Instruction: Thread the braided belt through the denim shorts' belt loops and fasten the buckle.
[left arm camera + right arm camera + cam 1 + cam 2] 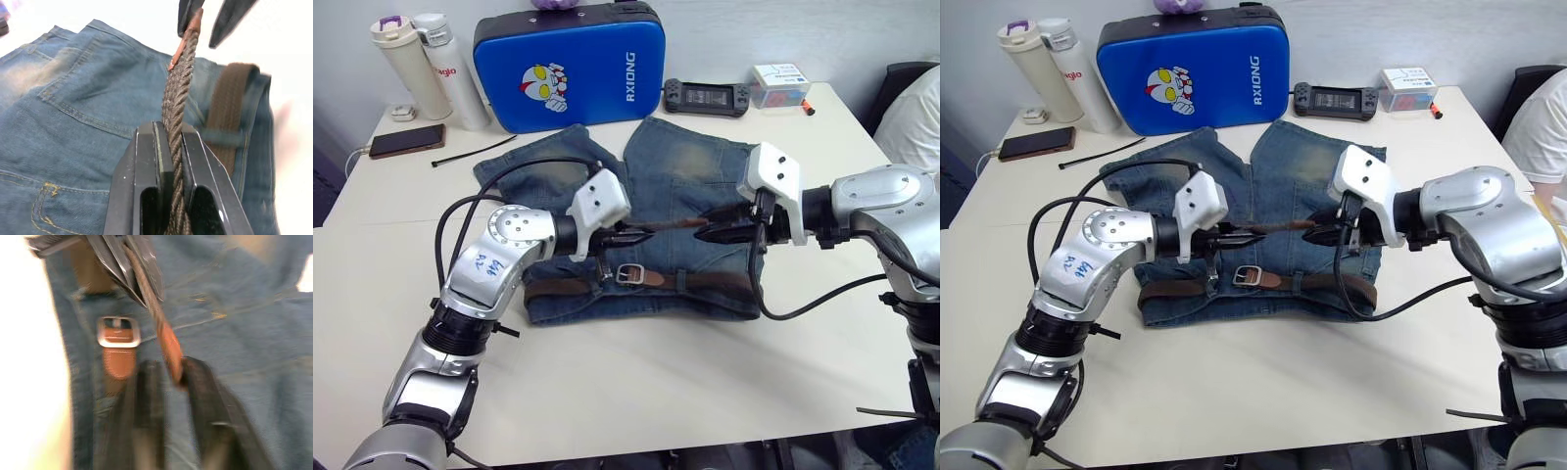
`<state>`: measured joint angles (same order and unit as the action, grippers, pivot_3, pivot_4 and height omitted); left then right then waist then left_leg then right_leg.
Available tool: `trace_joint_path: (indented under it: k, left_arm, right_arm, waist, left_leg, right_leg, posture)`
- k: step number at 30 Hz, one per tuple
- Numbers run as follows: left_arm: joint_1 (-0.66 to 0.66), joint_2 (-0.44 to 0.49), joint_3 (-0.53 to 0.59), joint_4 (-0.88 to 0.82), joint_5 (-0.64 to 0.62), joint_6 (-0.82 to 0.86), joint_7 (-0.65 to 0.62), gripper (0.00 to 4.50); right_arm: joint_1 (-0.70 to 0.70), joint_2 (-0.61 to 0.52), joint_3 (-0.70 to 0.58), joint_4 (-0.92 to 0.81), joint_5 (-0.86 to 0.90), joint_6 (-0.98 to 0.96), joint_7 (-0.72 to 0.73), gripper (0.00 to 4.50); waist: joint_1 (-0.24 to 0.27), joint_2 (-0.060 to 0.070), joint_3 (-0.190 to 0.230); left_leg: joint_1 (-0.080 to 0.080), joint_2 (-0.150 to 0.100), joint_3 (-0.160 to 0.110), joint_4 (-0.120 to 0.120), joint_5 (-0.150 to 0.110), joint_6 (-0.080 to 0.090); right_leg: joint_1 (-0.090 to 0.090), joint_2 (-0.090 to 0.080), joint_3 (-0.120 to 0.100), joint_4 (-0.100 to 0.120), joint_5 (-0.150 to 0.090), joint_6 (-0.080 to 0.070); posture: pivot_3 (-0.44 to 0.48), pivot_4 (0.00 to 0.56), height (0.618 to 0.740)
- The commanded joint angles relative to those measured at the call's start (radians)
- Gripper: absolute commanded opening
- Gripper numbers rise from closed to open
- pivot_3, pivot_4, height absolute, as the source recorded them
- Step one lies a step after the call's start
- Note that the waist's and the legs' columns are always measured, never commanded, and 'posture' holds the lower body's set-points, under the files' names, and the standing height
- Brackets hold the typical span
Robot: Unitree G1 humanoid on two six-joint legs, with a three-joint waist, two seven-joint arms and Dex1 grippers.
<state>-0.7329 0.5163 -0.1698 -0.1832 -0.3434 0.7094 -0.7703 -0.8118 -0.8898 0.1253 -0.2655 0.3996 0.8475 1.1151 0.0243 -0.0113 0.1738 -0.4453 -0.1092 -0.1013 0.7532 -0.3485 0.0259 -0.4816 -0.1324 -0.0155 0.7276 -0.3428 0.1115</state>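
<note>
With my left gripper clenched on the braided belt above the denim shorts on the table, my right gripper, opening, should let go of the tan tip before I steer it toward the buckle.

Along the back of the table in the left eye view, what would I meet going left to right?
Two bottles → blue case → black game controller → small clear box.
</note>
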Motion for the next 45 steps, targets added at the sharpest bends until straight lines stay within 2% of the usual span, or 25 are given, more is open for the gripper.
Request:
trace_joint_path:
  k: [1,4,7,10,16,21,27,31,35,37,38,42,45]
  left_arm:
    - [0.002,0.029,0.108,0.0,-0.035,0.099,0.047,0.0]
    - [0.022,0.058,0.15,0.0,-0.036,0.149,0.069,0.0]
    - [0.037,0.095,0.193,-0.014,-0.062,0.191,0.059,0.0]
    - [0.045,0.128,0.189,-0.013,-0.051,0.185,0.052,0.0]
    - [0.063,0.176,0.166,-0.004,-0.024,0.166,0.047,0.0]
    - [0.079,0.192,0.168,-0.017,-0.022,0.169,0.047,0.0]
    - [0.088,0.207,0.169,-0.014,-0.019,0.165,0.043,0.0]
    - [0.088,0.215,0.165,-0.005,-0.015,0.157,0.038,0.0]
    - [0.092,0.221,0.161,0.0,-0.01,0.147,0.032,0.0]
    - [0.096,0.223,0.164,-0.002,-0.009,0.144,0.031,0.0]
    - [0.099,0.224,0.165,-0.004,-0.009,0.143,0.03,0.0]
    - [0.111,0.224,0.166,-0.011,-0.006,0.139,0.03,0.0]
    - [0.118,0.228,0.162,-0.019,-0.004,0.139,0.027,0.0]
  right_arm:
    - [0.021,-0.025,-0.06,-0.054,0.03,0.006,-0.008,2.99]
    - [0.098,-0.037,-0.018,-0.151,0.002,-0.033,-0.023,4.47]
    - [0.194,0.017,0.103,-0.251,-0.085,-0.129,-0.084,4.47]
    - [0.212,0.091,0.197,-0.228,-0.213,-0.226,-0.18,4.47]
    - [0.244,0.168,0.318,-0.16,-0.377,-0.341,-0.259,4.47]
    - [0.247,0.21,0.344,-0.103,-0.455,-0.372,-0.289,4.47]
    - [0.254,0.266,0.309,-0.053,-0.473,-0.34,-0.329,4.47]
    - [0.259,0.284,0.3,-0.057,-0.468,-0.333,-0.321,3.4]
    - [0.269,0.293,0.286,-0.075,-0.453,-0.311,-0.317,1.31]
    - [0.276,0.308,0.255,-0.085,-0.429,-0.272,-0.324,0.36]
    - [0.276,0.315,0.237,-0.093,-0.41,-0.244,-0.323,0.07]
    - [0.269,0.336,0.178,-0.121,-0.334,-0.137,-0.309,0.03]
    - [0.265,0.33,0.175,-0.121,-0.327,-0.127,-0.311,0.03]
  waist:
    - [0.0,0.0,0.0]
    - [0.0,0.0,0.0]
    - [-0.002,0.0,0.0]
    - [-0.004,0.0,0.0]
    - [-0.001,-0.001,-0.001]
    - [-0.004,-0.001,-0.001]
    - [-0.006,-0.001,-0.001]
    - [-0.008,-0.001,-0.001]
    - [-0.009,-0.001,-0.001]
    - [-0.008,-0.001,-0.001]
    - [-0.008,-0.001,-0.001]
    - [-0.008,-0.001,-0.001]
    - [-0.006,-0.001,-0.001]
  left_leg:
    - [0.0,0.0,0.0,0.0,0.0,0.0]
    - [0.0,0.0,0.0,0.0,0.0,0.0]
    - [0.001,0.0,0.0,-0.001,0.0,0.0]
    - [0.001,0.0,0.0,0.0,0.0,0.0]
    - [0.001,-0.001,-0.001,0.0,0.0,0.0]
    - [0.001,-0.001,-0.001,0.0,0.0,0.0]
    - [0.001,0.0,-0.001,0.0,0.0,0.0]
    - [0.001,0.0,-0.001,0.0,0.0,0.0]
    - [0.001,0.0,-0.001,0.0,0.0,0.0]
    - [0.001,-0.001,-0.001,0.0,0.0,0.0]
    - [0.001,-0.001,-0.001,0.0,0.0,0.0]
    - [0.001,-0.001,-0.001,0.0,0.0,0.0]
    - [0.001,-0.001,-0.001,0.0,0.0,0.0]
  right_leg:
    - [0.0,0.0,0.0,0.0,0.0,0.0]
    - [0.0,0.0,0.0,0.001,0.0,0.0]
    - [0.0,0.0,0.0,0.001,0.0,0.0]
    - [0.0,0.0,0.0,0.001,0.0,0.0]
    - [0.0,0.0,0.0,0.002,0.0,0.0]
    - [-0.001,0.001,0.0,0.003,0.0,0.0]
    - [-0.001,0.001,0.0,0.003,0.0,0.0]
    - [-0.001,0.001,0.0,0.003,0.0,0.0]
    - [-0.001,0.001,0.0,0.003,0.0,0.0]
    - [0.0,0.001,0.0,0.003,0.0,0.0]
    - [0.0,0.001,0.0,0.003,0.0,0.0]
    - [-0.001,0.001,0.0,0.004,0.0,0.0]
    - [0.0,0.001,0.0,0.003,0.0,0.0]
  posture:
    - [0.0,0.15,0.664]
    - [0.0,0.15,0.664]
    - [0.0,0.15,0.664]
    - [0.0,0.15,0.664]
    - [0.0,0.15,0.664]
    - [0.0,0.15,0.664]
    - [0.0,0.15,0.664]
    - [0.0,0.15,0.664]
    - [0.0,0.15,0.664]
    - [0.0,0.15,0.664]
    - [0.0,0.15,0.664]
    - [0.0,0.15,0.664]
    - [0.0,0.15,0.664]
